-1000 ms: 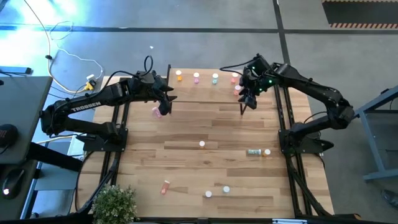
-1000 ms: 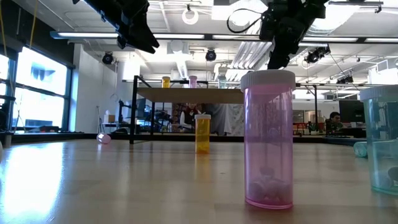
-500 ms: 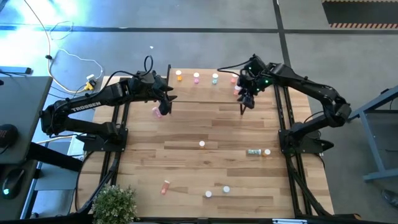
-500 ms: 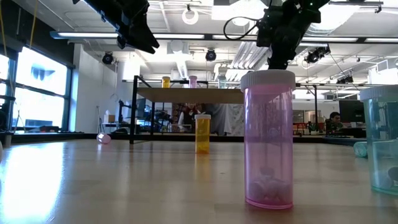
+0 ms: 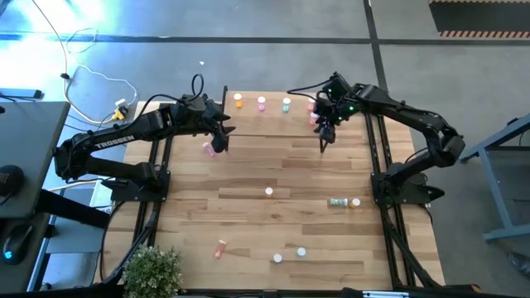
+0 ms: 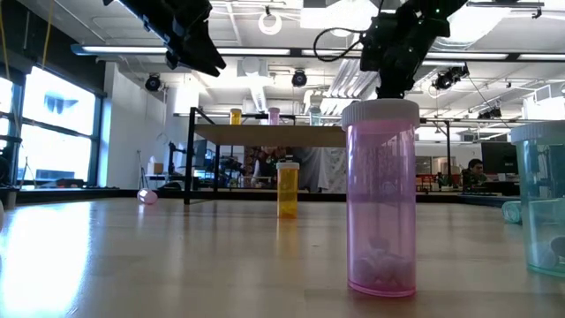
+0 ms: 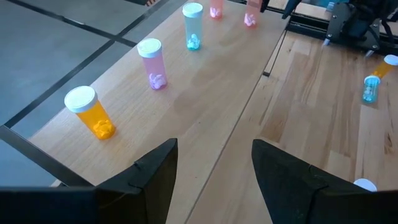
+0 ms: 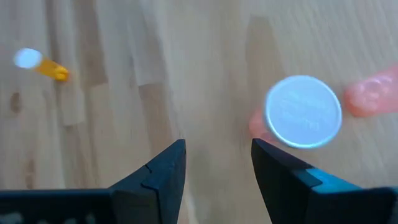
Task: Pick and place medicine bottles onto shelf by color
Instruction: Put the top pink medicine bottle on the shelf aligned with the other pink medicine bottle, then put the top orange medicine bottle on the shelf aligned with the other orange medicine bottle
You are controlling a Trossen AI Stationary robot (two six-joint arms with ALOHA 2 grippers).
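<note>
The right gripper [image 8: 214,155] is held open and empty above the shelf [image 5: 273,116], just beside a red bottle [image 8: 303,112]. That bottle could be toppled if clipped by a finger. The left gripper [image 7: 211,162] is parked open and empty over the shelf's other end.

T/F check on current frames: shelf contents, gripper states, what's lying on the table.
1. An orange bottle, a pink one and a teal one stand upright in a row on the shelf. True.
2. The left gripper holds a bottle. False: it is open and empty.
3. The right gripper is open above a bottle's pale cap. True.
4. All bottles are on the shelf. False: several sit on the table, such as a teal bottle on its side.
</note>
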